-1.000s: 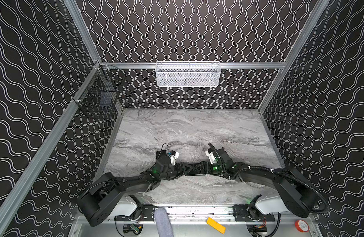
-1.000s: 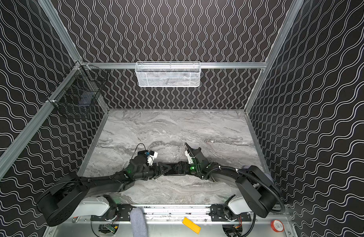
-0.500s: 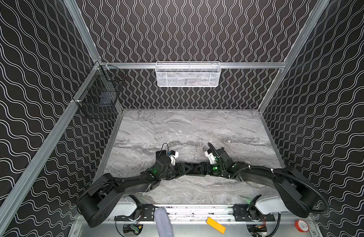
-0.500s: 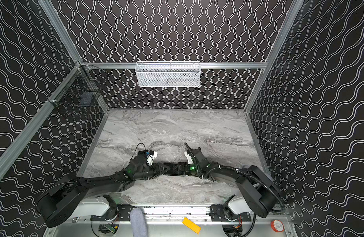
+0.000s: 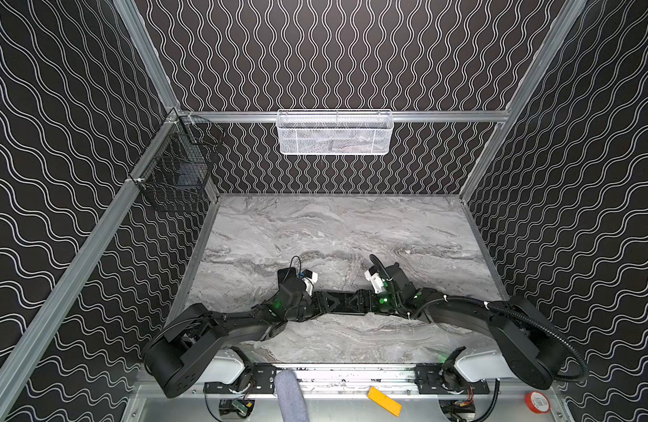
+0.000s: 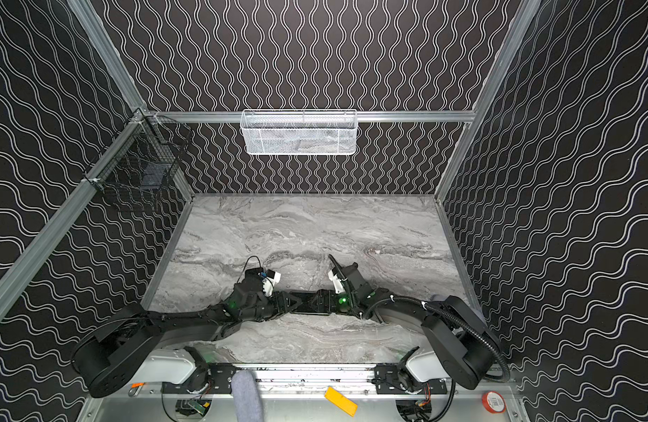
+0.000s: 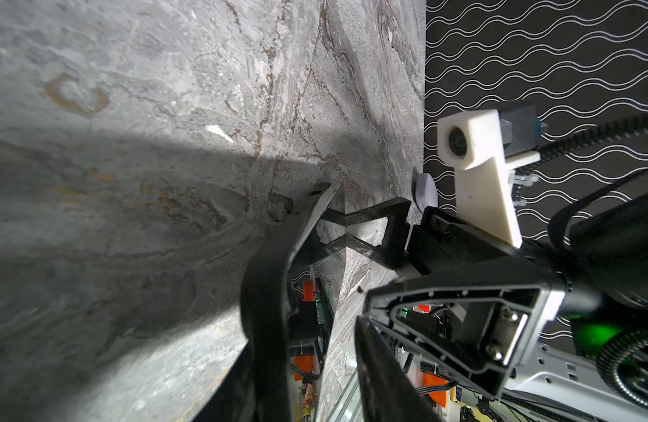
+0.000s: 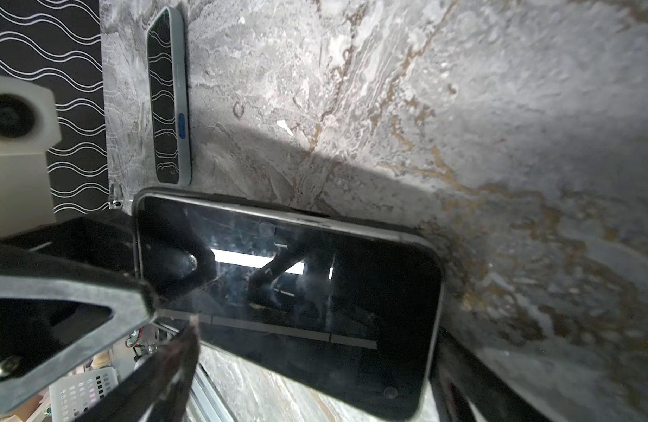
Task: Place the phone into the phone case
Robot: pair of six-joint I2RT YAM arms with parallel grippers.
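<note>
left claw has narrowed around the end of the phone nearest it, one finger on the glass; whether it has clamped yet i cannot tell. right claw is open around the phone across its width, seemingly just off the table, so a handover looks under way. beyond the claws a grey slab, maybe the case, lies along the wall; open marble lies ahead.

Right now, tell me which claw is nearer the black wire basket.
Left. The left claw is in front and right of the black wire basket, mid-table; the right claw faces it from farther right.
</note>
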